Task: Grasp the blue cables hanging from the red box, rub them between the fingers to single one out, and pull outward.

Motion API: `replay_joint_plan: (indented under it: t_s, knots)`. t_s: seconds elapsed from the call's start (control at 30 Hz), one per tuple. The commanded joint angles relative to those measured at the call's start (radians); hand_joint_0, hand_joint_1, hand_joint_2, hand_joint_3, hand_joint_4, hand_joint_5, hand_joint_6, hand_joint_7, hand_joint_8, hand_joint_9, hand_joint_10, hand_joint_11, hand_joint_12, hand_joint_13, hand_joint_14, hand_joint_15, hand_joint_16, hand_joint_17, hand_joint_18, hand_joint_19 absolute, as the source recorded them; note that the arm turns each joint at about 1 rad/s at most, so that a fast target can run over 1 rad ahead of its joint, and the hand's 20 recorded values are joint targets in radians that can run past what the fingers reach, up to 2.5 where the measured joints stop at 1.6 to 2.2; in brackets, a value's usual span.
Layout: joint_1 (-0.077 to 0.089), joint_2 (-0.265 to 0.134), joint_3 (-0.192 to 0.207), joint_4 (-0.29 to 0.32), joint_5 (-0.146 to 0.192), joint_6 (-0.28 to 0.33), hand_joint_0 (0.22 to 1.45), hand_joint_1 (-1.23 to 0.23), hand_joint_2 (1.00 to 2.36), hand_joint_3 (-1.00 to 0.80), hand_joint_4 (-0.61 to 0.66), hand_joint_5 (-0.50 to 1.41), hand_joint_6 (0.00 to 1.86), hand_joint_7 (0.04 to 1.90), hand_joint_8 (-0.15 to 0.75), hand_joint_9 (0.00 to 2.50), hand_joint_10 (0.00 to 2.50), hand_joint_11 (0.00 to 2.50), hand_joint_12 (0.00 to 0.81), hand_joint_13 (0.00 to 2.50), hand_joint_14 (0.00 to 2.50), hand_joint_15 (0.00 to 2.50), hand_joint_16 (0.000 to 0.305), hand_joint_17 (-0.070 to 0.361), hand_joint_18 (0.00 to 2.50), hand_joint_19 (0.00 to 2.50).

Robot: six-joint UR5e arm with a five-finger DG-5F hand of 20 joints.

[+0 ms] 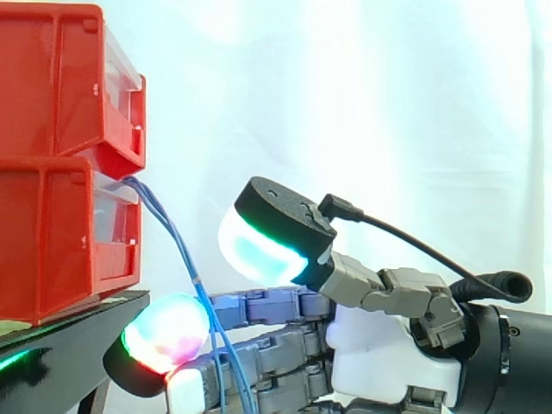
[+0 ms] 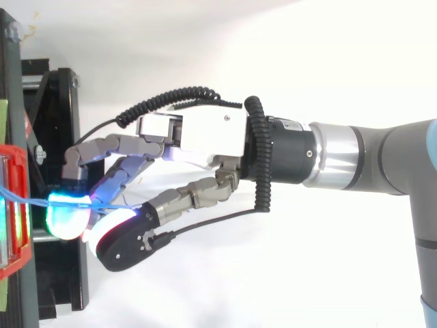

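Thin blue cables (image 1: 171, 231) leave the top of the lower red box (image 1: 52, 246) and hang down to the right. In the top view, these blue cables (image 2: 31, 198) run from the red box (image 2: 15, 263) toward the palm. My hand (image 1: 388, 358) reaches in from the right with its fingers stretched leftward beneath the box. The cables drop across those fingers near a glowing red-green fingertip (image 1: 168, 332). The thumb pad (image 1: 259, 246) is lifted well above the fingers and sits apart from the cables. The hand (image 2: 205, 133) is open, with the cables in the gap between thumb and fingers.
A second red box (image 1: 60, 78) is stacked on the lower one. Both rest on a black stand (image 1: 78, 332), whose frame (image 2: 58, 123) lies just left of the fingertips. A white curtain hangs behind.
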Motion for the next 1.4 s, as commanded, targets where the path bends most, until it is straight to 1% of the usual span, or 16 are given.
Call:
replay_joint_plan:
  t_s: [0.0, 0.1, 0.3, 0.4, 0.53, 0.7, 0.87, 0.93, 1.0, 1.07, 1.2, 1.23, 1.37]
  knots:
    - [-0.006, 0.001, 0.001, -0.010, 0.001, 0.000, 0.56, -0.63, 1.00, -0.44, 0.17, -0.10, 0.50, 1.16, 0.226, 0.90, 0.02, 0.49, 0.290, 0.79, 0.02, 0.51, 0.040, 0.090, 0.63, 0.51]
    - [-0.009, 0.001, 0.001, -0.026, 0.006, -0.003, 0.56, -0.63, 1.00, -0.44, 0.17, -0.10, 0.50, 1.17, 0.226, 0.91, 0.02, 0.50, 0.291, 0.79, 0.02, 0.50, 0.040, 0.091, 0.63, 0.51]
    - [-0.009, 0.001, 0.001, -0.050, 0.007, -0.005, 0.56, -0.63, 1.00, -0.44, 0.17, -0.10, 0.50, 1.17, 0.227, 0.91, 0.02, 0.49, 0.290, 0.79, 0.02, 0.51, 0.040, 0.091, 0.63, 0.51]
    - [-0.013, -0.001, 0.001, -0.063, 0.006, -0.005, 0.56, -0.63, 1.00, -0.44, 0.16, -0.10, 0.50, 1.19, 0.226, 0.91, 0.02, 0.49, 0.289, 0.79, 0.02, 0.50, 0.040, 0.090, 0.63, 0.52]
    - [-0.016, 0.001, 0.001, -0.084, 0.006, -0.002, 0.56, -0.63, 1.00, -0.44, 0.16, -0.09, 0.50, 1.24, 0.228, 0.91, 0.02, 0.49, 0.289, 0.80, 0.02, 0.50, 0.040, 0.090, 0.63, 0.51]
    - [-0.016, 0.001, 0.001, -0.099, 0.003, 0.000, 0.56, -0.64, 1.01, -0.44, 0.14, -0.08, 0.50, 1.32, 0.228, 0.92, 0.02, 0.50, 0.291, 0.80, 0.02, 0.50, 0.040, 0.090, 0.64, 0.51]
    - [-0.015, 0.025, 0.002, -0.104, 0.003, -0.015, 0.57, -0.64, 1.01, -0.42, 0.13, -0.09, 0.57, 1.25, 0.230, 0.92, 0.02, 0.51, 0.287, 0.80, 0.02, 0.50, 0.040, 0.089, 0.64, 0.51]
    - [-0.012, 0.041, 0.002, -0.125, 0.007, -0.034, 0.57, -0.65, 1.01, -0.42, 0.12, -0.10, 0.59, 1.21, 0.228, 0.92, 0.02, 0.50, 0.287, 0.80, 0.02, 0.51, 0.040, 0.089, 0.64, 0.51]
    - [-0.012, 0.042, 0.001, -0.138, 0.009, -0.040, 0.57, -0.65, 1.01, -0.41, 0.12, -0.11, 0.62, 1.19, 0.228, 0.91, 0.02, 0.51, 0.288, 0.81, 0.02, 0.51, 0.040, 0.089, 0.65, 0.51]
    - [-0.010, 0.045, 0.001, -0.159, 0.007, -0.041, 0.57, -0.66, 1.01, -0.40, 0.12, -0.13, 0.70, 1.03, 0.229, 0.91, 0.02, 0.51, 0.286, 0.81, 0.02, 0.51, 0.040, 0.089, 0.65, 0.52]
    - [-0.010, 0.047, 0.002, -0.162, 0.007, -0.041, 0.57, -0.66, 1.01, -0.37, 0.11, -0.14, 0.78, 1.00, 0.233, 0.90, 0.02, 0.53, 0.288, 0.81, 0.02, 0.51, 0.040, 0.090, 0.65, 0.52]
    - [-0.010, 0.047, 0.002, -0.162, 0.009, -0.041, 0.57, -0.66, 1.01, -0.35, 0.11, -0.16, 0.83, 0.95, 0.239, 0.90, 0.02, 0.55, 0.293, 0.81, 0.02, 0.52, 0.040, 0.090, 0.65, 0.51]
    - [-0.010, 0.050, 0.006, -0.167, 0.009, -0.041, 0.57, -0.65, 1.01, -0.28, 0.11, -0.17, 0.89, 0.94, 0.244, 0.86, 0.02, 0.58, 0.295, 0.81, 0.02, 0.54, 0.040, 0.091, 0.66, 0.53]
